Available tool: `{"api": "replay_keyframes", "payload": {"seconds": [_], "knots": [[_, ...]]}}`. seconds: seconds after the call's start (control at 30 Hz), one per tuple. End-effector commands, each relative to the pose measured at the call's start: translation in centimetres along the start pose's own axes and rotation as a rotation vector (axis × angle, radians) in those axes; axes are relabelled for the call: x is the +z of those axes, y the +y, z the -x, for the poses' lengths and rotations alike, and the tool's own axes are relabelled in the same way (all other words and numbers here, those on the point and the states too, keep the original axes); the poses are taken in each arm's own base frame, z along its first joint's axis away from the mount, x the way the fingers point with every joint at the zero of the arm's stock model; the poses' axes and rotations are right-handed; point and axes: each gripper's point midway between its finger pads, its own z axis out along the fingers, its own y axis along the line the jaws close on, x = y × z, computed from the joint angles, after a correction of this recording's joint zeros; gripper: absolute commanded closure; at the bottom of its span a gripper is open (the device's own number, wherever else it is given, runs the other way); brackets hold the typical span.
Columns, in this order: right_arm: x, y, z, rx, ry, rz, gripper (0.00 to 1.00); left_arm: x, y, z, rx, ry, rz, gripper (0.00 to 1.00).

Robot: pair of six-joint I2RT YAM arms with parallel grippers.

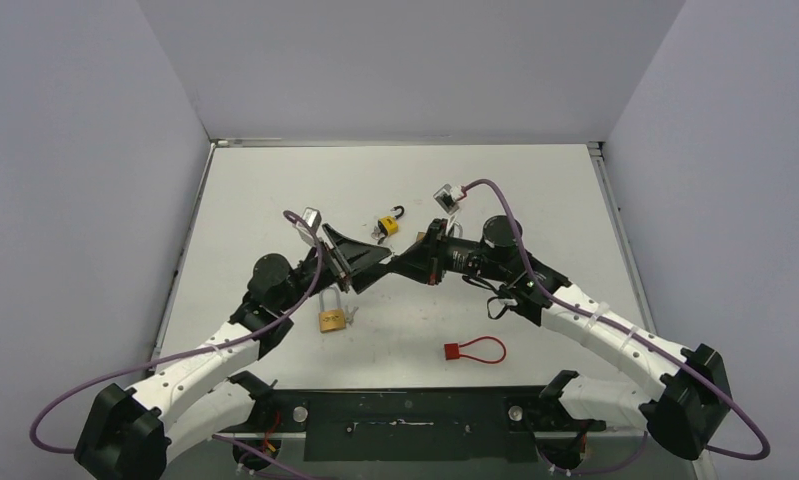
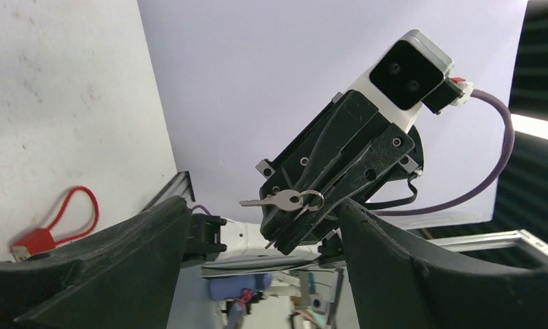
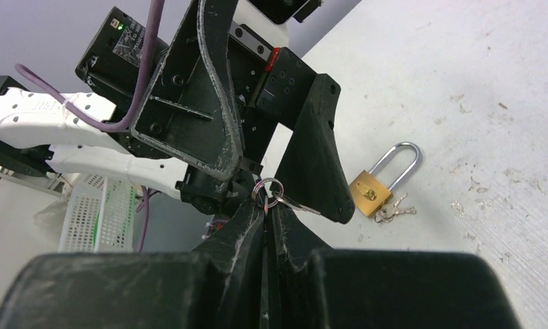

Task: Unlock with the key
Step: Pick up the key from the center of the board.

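My right gripper (image 1: 403,265) is shut on a small silver key, held above the table. The key ring (image 3: 267,188) sits at its fingertips, and a second key (image 2: 274,201) sticks out sideways from the ring (image 2: 313,200). My left gripper (image 1: 370,262) is open and empty, its tips facing the right gripper's tips and close to them. In the left wrist view the keys hang between and beyond its two fingers (image 2: 154,233). A brass padlock (image 1: 332,319) with a steel shackle lies on the table below, its own keys (image 3: 393,210) beside it (image 3: 368,192).
A small yellow padlock (image 1: 387,226) with a black shackle lies behind the grippers. A red cable lock (image 1: 473,350) lies at the front right; it also shows in the left wrist view (image 2: 51,229). Grey walls enclose the white table (image 1: 535,200).
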Motion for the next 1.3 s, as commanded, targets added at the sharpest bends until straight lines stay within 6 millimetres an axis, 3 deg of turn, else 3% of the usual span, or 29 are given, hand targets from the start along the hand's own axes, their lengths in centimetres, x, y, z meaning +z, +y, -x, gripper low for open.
{"api": "replay_keyframes", "payload": {"seconds": [0.0,0.27,0.43,0.87,1.27], "knots": [[0.6,0.8,1.3,0.014,-0.009,0.031,1.00,0.2,-0.1,0.1,-0.196,0.012,-0.007,0.22],[1.5,-0.1,-0.9,0.044,0.095,0.041,1.00,0.2,0.2,0.0,-0.356,0.021,-0.023,0.24],[1.5,-0.4,-1.6,0.038,0.125,0.040,1.00,-0.2,0.6,0.1,-0.423,0.020,-0.044,0.35],[1.3,0.1,-2.9,0.027,0.180,0.090,1.00,-0.1,2.1,0.8,-0.429,-0.006,-0.014,0.77],[1.2,0.3,-3.2,0.016,0.192,0.101,1.00,-0.1,1.8,1.2,-0.370,-0.022,-0.041,1.00]]}}
